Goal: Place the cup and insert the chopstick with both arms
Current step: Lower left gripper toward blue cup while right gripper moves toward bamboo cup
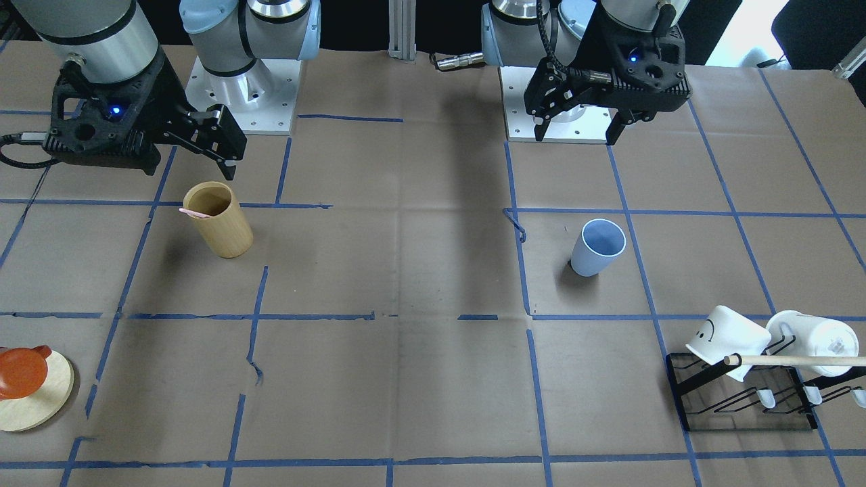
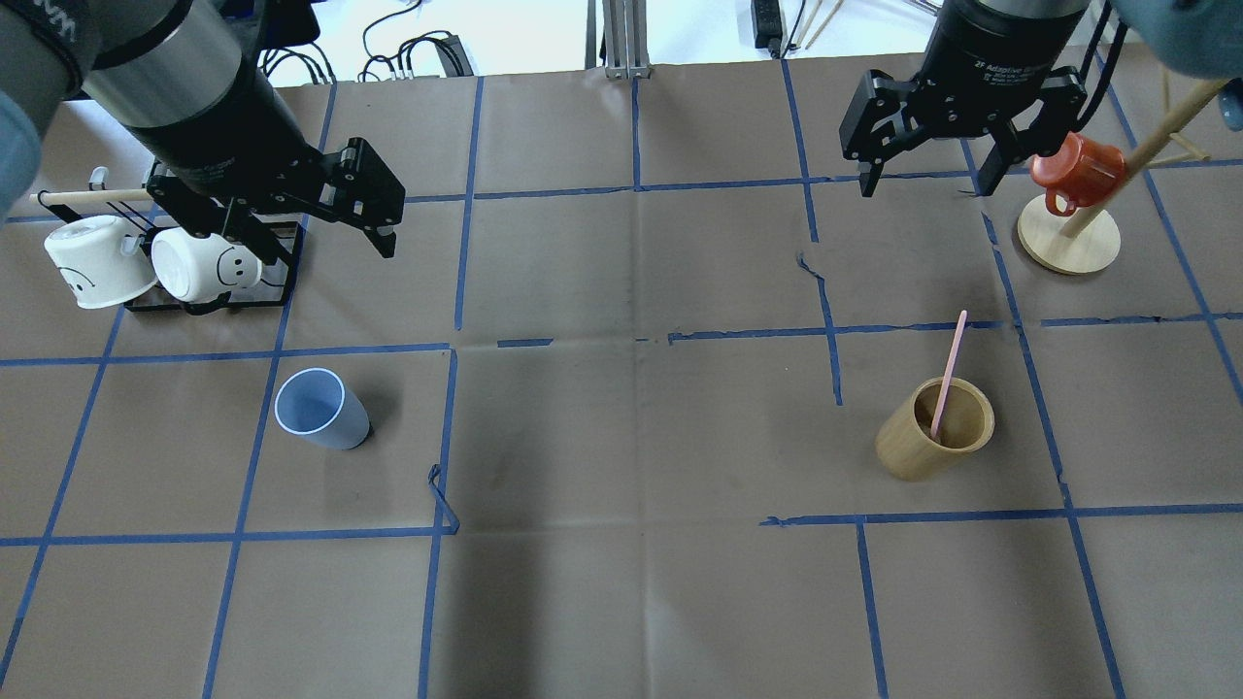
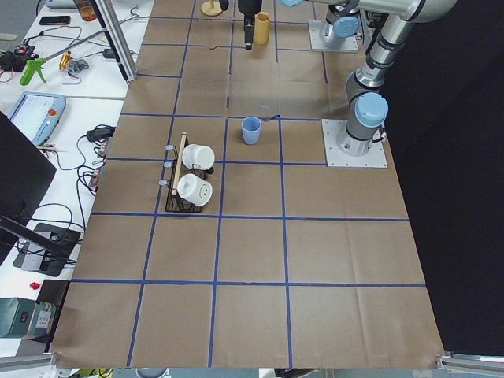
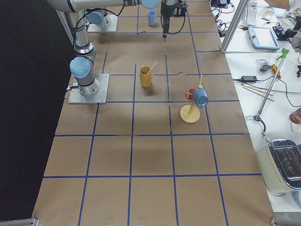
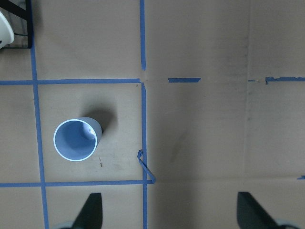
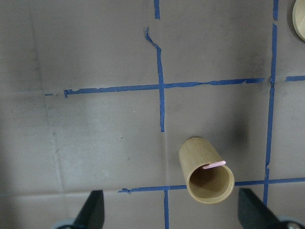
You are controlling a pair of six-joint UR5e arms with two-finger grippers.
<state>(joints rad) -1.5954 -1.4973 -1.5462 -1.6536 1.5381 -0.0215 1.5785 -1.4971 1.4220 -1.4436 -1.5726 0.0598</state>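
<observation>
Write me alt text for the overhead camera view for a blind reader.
An upright blue cup stands at left and a bamboo cup holding a pink chopstick at right, on a taped-grid table. Beyond them the left tool and right tool hang open and empty, beside a mug rack and a red mug on a stand.

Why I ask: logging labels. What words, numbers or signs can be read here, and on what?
"2F Adaptive", rest blurred: on the right gripper, on its body.
Smiley face, no words: on each of the two white mugs.
Letters on the left arm: cut off, unreadable.
</observation>
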